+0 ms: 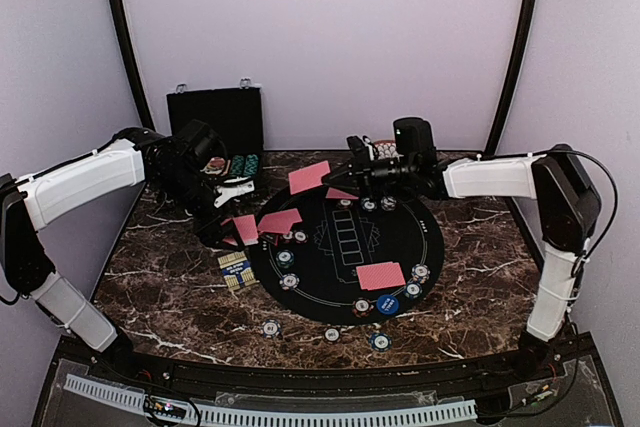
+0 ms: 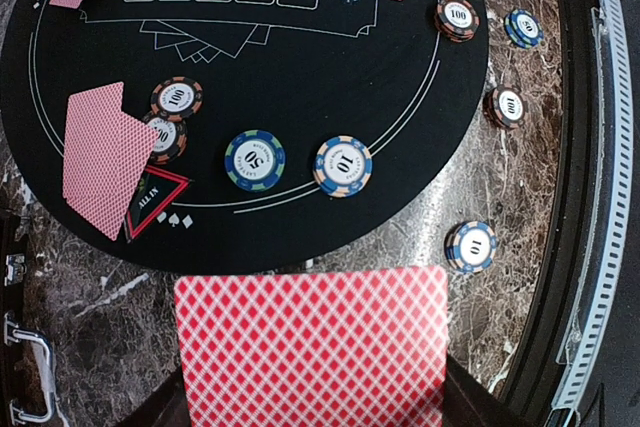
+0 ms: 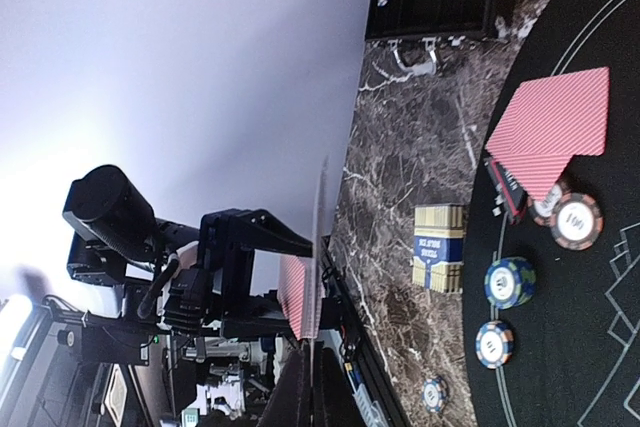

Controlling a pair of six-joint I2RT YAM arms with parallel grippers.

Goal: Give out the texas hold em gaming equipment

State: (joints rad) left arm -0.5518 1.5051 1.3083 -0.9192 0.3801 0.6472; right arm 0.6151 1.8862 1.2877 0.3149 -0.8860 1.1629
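A: What has the left gripper (image 3: 298,292) got?

B: A red-backed card (image 2: 310,347), pinched between jaws that are all but closed. In the left wrist view the card faces the lens back-on and covers most of the fingers. It hangs over the marble table (image 2: 90,297), right at the rim of the black felt mat (image 2: 300,77).

A: What lies beyond it?

B: On the mat, the ALL IN triangle (image 2: 155,197) touches a pair of cards (image 2: 100,157). Next come a 50 chip (image 2: 255,160) and a 10 chip (image 2: 343,165).

A: And the right gripper (image 1: 336,176)?

B: It is clamped on a second card (image 1: 308,177). The card juts from its tip toward the left arm, back up, near the mat's far rim. The right wrist view shows that card edge-on, as a thin line. The fingers themselves show below it.

A: Anything else close by?

B: The card box (image 1: 235,269) sits on the marble just left of the mat. The black case (image 1: 215,112) stands well behind it.
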